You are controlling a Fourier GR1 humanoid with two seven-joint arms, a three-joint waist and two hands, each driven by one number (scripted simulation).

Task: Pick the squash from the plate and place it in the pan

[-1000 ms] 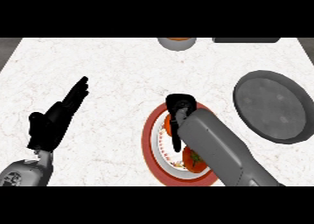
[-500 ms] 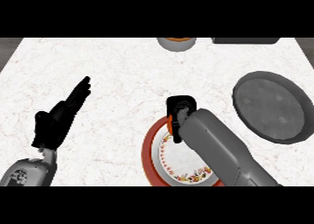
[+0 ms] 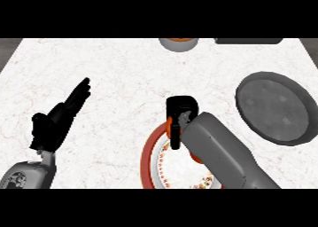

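Squash (image 3: 172, 126) shows only as an orange sliver under your right hand (image 3: 181, 116), fingers curled round it, over the plate (image 3: 153, 155) rim. Pan (image 3: 277, 106) sits right, well apart. Left hand (image 3: 56, 122) rests open, fingers straight.

The counter (image 3: 122, 71) is white stone with thin pale veins. A plate (image 3: 151, 162) with a red rim lies on it, under the right hand (image 3: 182, 116) and its grey arm. A dark grey round pan (image 3: 279, 106) lies on the counter off to the right of that hand, apart from the plate. Far beyond the hand, at the back edge, sits a small round bowl (image 3: 179, 43), and to its right a dark flat thing (image 3: 248, 41).
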